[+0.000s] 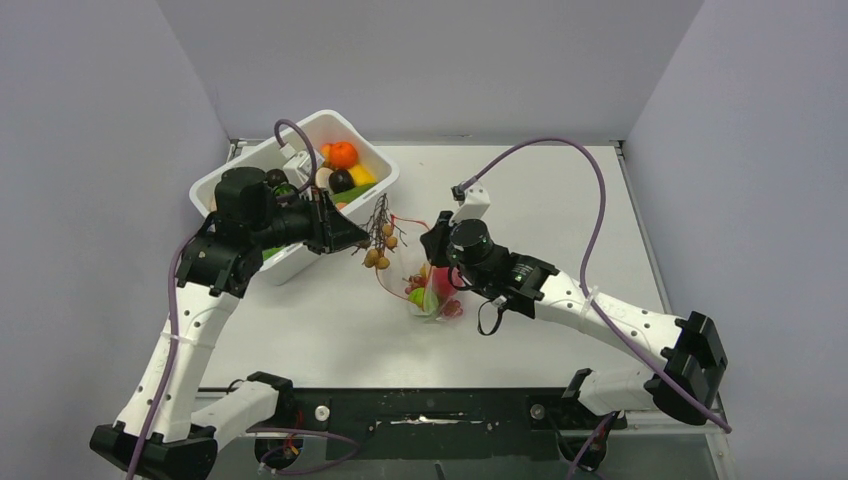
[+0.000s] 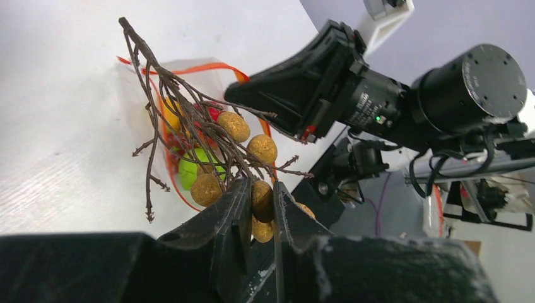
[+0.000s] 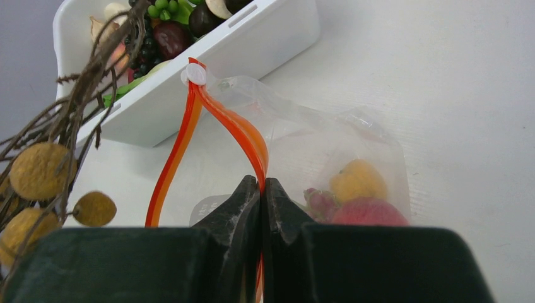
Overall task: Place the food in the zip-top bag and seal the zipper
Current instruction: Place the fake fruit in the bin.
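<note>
Enclosing white table (image 1: pixel 560 210), grey walls (image 1: pixel 430 60)

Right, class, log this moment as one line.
left jaws: shut on fruit twig | right jaws: shut on zipper | zip-top bag: open, part filled

A white table (image 1: pixel 560 200) with a faintly textured top is filling the middle of the enclosure. A plain grey-lavender back wall (image 1: pixel 430 60) is rising behind the table, and matching side walls (image 1: pixel 80 150) (image 1: pixel 770 150) are closing in on the table's left and right. A black mounting strip (image 1: pixel 430 412) is running along the table's near edge. Soft, even light is falling across the table.
</note>
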Robot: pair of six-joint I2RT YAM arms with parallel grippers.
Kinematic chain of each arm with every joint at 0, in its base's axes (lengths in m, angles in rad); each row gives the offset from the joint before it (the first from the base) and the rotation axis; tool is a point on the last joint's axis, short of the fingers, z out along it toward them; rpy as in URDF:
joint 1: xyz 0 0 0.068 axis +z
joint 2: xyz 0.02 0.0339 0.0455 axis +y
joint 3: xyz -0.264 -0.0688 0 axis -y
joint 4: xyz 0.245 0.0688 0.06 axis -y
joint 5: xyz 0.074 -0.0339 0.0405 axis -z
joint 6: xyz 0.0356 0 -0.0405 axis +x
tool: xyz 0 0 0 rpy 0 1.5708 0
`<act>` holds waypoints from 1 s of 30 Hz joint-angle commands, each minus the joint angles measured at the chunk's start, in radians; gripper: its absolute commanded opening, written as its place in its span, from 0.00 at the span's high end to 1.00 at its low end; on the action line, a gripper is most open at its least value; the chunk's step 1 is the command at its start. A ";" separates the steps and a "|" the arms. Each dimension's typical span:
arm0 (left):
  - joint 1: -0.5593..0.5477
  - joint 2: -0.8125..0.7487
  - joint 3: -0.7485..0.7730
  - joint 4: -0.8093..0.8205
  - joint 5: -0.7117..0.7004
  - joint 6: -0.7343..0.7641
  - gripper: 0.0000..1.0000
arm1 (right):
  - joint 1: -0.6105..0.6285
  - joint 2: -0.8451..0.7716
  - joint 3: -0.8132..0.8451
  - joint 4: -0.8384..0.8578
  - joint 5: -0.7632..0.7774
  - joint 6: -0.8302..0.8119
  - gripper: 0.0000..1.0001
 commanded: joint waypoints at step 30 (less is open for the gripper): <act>-0.029 -0.107 -0.264 0.320 0.215 -0.225 0.92 | -0.011 0.003 0.078 0.098 0.015 -0.046 1.00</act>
